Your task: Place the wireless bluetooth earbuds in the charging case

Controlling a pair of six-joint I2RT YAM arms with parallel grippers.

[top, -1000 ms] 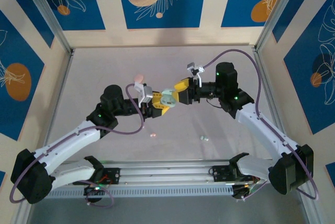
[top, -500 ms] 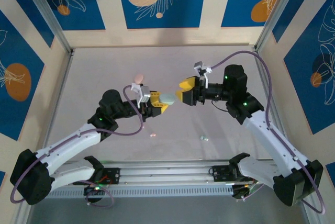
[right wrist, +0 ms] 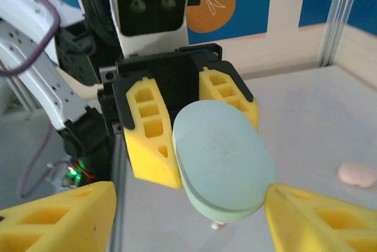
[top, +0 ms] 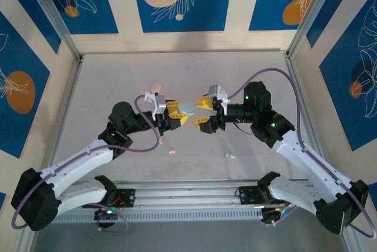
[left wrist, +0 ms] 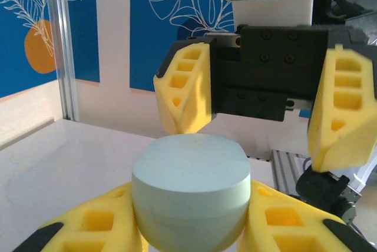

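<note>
The bench (top: 247, 66) is pale and matte. Blue wall panels (top: 206, 5) with white leaf outlines and orange discs enclose three sides. Aluminium posts (top: 57, 19) stand at the far corners. A slotted rail (top: 188, 196) spans the near edge.

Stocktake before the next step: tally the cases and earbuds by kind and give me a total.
Charging cases: 2, the pale green case held in the left claw and the pink case on the table.
Earbuds: 4, two pink earbuds and two pale green earbuds, all loose on the table.
Total: 6
</note>
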